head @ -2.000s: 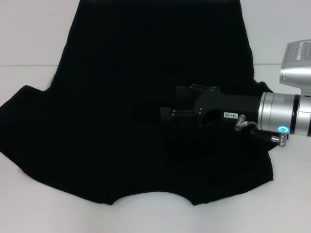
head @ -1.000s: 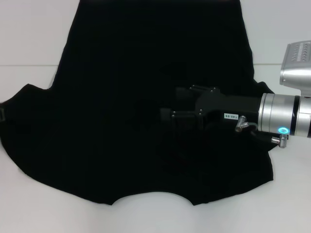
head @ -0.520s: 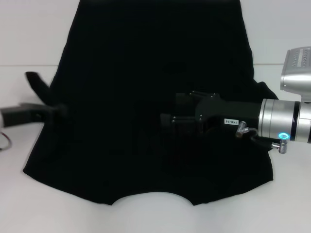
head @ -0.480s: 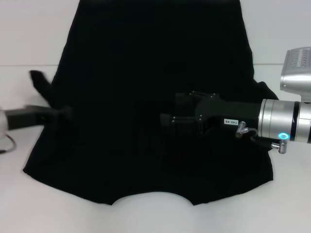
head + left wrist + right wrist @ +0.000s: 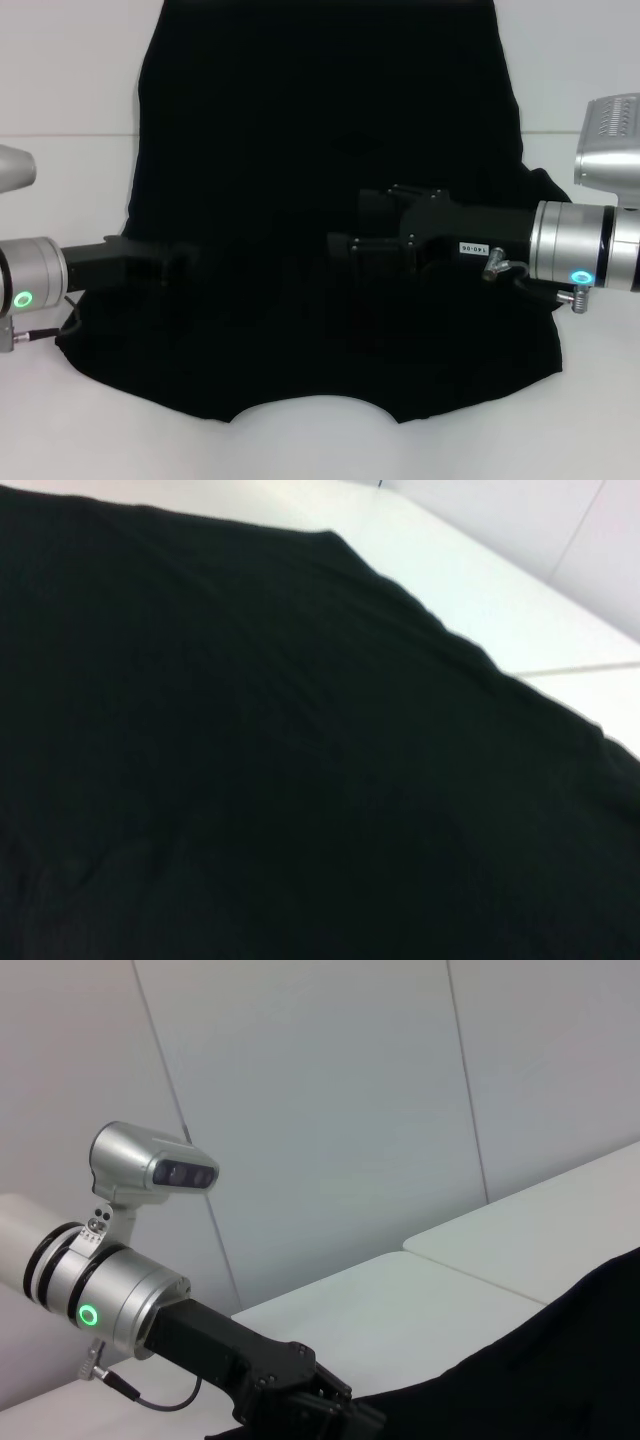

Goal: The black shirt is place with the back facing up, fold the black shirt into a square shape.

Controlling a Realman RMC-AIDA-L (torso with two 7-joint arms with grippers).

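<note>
The black shirt (image 5: 320,200) is lying spread on the white table (image 5: 60,80) while the left gripper (image 5: 185,265) and right gripper (image 5: 345,240), grips unreadable, are hovering over it.

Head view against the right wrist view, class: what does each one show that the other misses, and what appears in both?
Only the head view shows the right end effector over the black shirt, and the shirt's whole spread on the white table.

Only the right wrist view shows the grey wall panels behind the table.

Both show the shirt, the table and the left end effector reaching over the cloth.
</note>
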